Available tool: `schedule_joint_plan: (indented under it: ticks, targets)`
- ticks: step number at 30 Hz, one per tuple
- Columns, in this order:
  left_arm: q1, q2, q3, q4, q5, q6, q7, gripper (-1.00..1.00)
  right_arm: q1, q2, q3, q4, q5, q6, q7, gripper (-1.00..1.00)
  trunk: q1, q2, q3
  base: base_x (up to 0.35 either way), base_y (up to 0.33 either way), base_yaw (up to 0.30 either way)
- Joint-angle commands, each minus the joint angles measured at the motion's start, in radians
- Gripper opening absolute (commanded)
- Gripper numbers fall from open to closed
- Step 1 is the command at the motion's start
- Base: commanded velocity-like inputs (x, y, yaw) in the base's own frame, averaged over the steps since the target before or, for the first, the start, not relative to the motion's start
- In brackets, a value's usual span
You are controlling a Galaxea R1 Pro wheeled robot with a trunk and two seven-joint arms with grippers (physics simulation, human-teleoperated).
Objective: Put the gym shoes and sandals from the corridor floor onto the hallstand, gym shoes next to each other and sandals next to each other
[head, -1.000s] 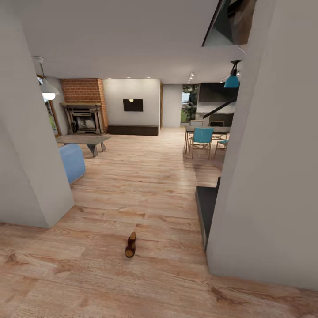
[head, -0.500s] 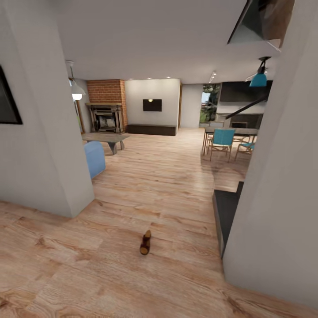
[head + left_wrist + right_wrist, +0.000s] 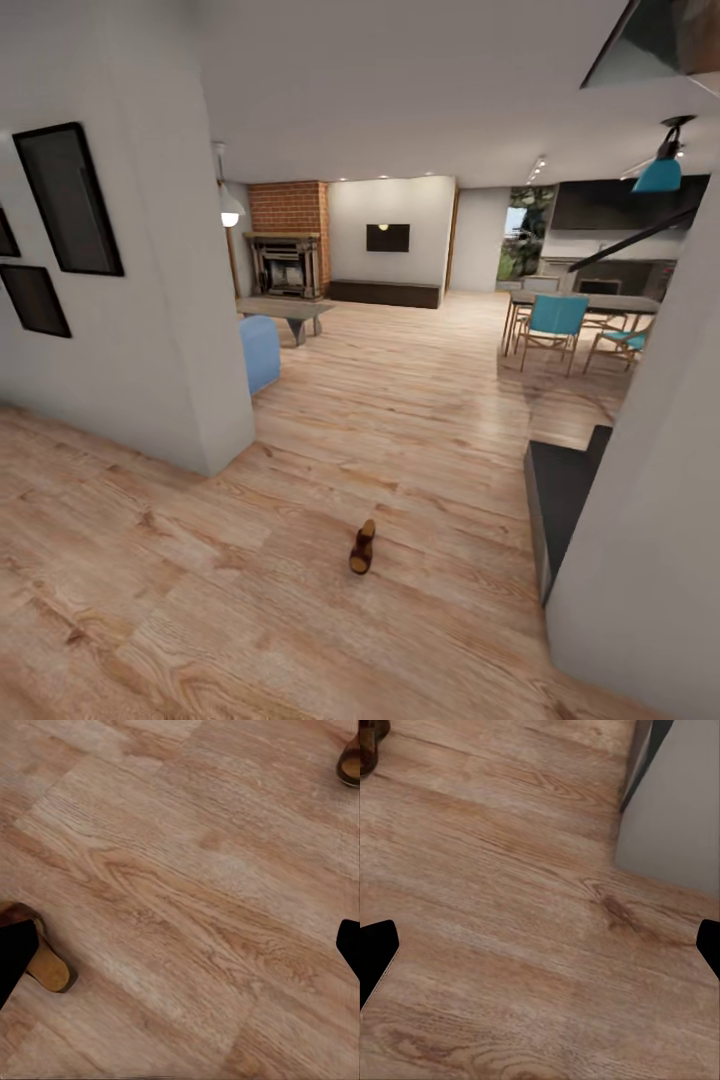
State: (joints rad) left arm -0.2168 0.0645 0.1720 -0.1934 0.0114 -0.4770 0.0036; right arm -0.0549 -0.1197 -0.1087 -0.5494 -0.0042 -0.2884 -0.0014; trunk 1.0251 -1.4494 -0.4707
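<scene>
**One sandal out in the open, the rest cut off at the edges**

The head camera looks down a corridor floor of light wood planks, and there sits one dark brown sandal, alone on the boards, its tan footbed just readable. It lies between the white wall corner on the left and a dark low unit tucked behind the white wall on the right, touching neither. Too small from here to make out its straps.

Over to the left wrist camera: the left gripper hangs above bare planks, its two dark fingertips showing at opposite edges of the picture, spread wide with nothing between them. One fingertip partly hides a sandal; a tan sole and a bit of brown upper peek out beside it. A second sandal is clipped by the picture's edge, only a sliver of brown and tan visible.

Right wrist camera now: the right gripper is also parted wide, fingertips at the two edges, floor between them. A dark brown shape sits cut off in the corner, too little of it to name. The grey-white wall base stands nearby.

Far beyond, a brick fireplace, a blue seat half hidden by the wall corner, and teal chairs at a table.
</scene>
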Motion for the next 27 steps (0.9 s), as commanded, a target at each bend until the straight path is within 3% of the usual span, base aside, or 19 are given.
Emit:
schedule_joint_plan:
  ticks: [1, 9, 27]
  targets:
    - [-0.001, 0.0, 0.01, 0.001, 0.001, -0.004, 0.0, 1.0, 0.0, 0.0, -0.001, 0.0, 0.0, -0.003, 0.0, 1.0, 0.0, -0.001, -0.001, 0.0, 0.0, 0.278]
    - [-0.001, -0.001, 0.054, 0.001, -0.002, -0.006, -0.008, 1.0, 0.0, 0.0, 0.0, 0.0, 0.0, -0.003, 0.0, 1.0, 0.0, -0.001, -0.005, 0.0, 0.0, 0.278]
    - [-0.001, -0.005, 0.043, 0.002, -0.014, -0.006, -0.015, 1.0, 0.0, 0.001, 0.0, 0.0, 0.0, -0.003, 0.0, 1.0, 0.0, -0.001, -0.012, 0.0, 0.0, 0.278]
